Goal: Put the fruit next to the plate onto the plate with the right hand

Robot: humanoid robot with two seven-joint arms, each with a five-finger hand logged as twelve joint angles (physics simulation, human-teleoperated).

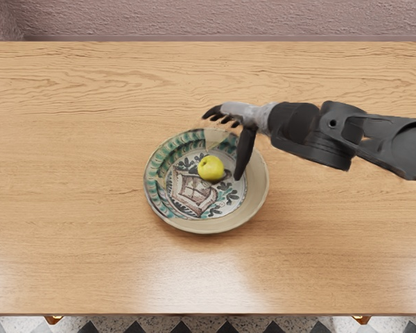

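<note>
**Fruit on the plate, hand open above the rim**

A small yellow-green fruit [211,168] sits inside the painted plate [258,201], just far of its centre. The plate lies near the middle of the wooden worktop [76,139], well clear of every edge. The robot's right hand [239,122], its arm reaching in from the worktop's right edge, hovers over the plate's far-right rim. The fingers are spread and hold nothing, and the thumb points down just beside the fruit; whether it touches cannot be told. The left arm is out of the picture. By the look of it the placing is done and the step in hand is the release. The next move calls for lifting the hand straight up and away toward the right edge, without the thumb nudging the fruit and setting it rolling.
</note>
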